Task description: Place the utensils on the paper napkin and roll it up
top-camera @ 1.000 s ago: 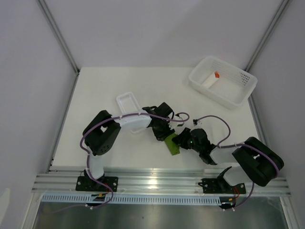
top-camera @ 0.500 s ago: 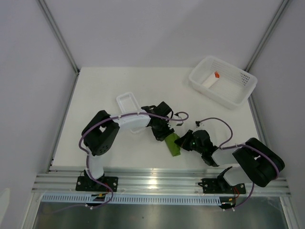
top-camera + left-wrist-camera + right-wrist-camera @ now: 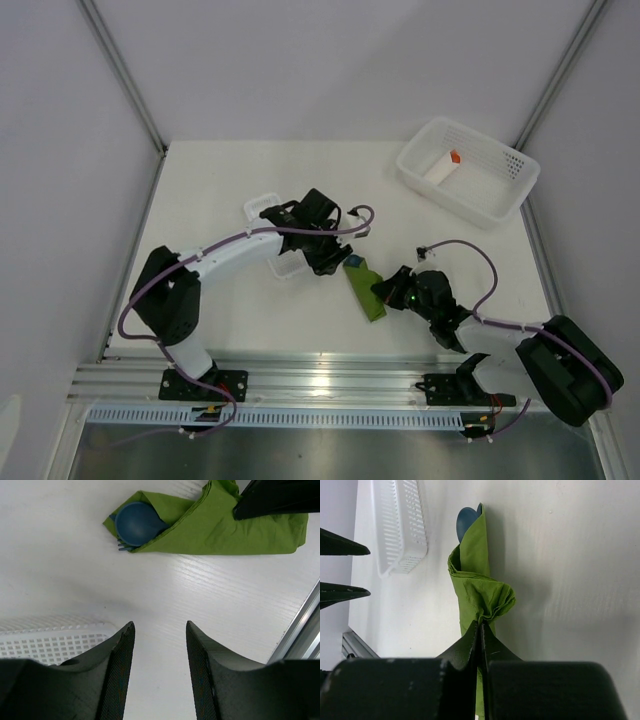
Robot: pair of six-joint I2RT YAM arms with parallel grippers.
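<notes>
White basket [image 3: 490, 180] — orange-tipped piece [image 3: 441, 167] inside, narrow tray [image 3: 265, 211]

The rolled green napkin [image 3: 225, 527] is hiding the handle of the blue spoon [image 3: 137, 522] and nearly all the fork [image 3: 121, 544]; the left arm [image 3: 238, 251] is covering part of the narrow white tray [image 3: 262, 209].

White tray [image 3: 264, 211] and left gripper [image 3: 159, 626] stand left of the napkin [image 3: 364, 292], right gripper [image 3: 481, 625] right of it
</notes>
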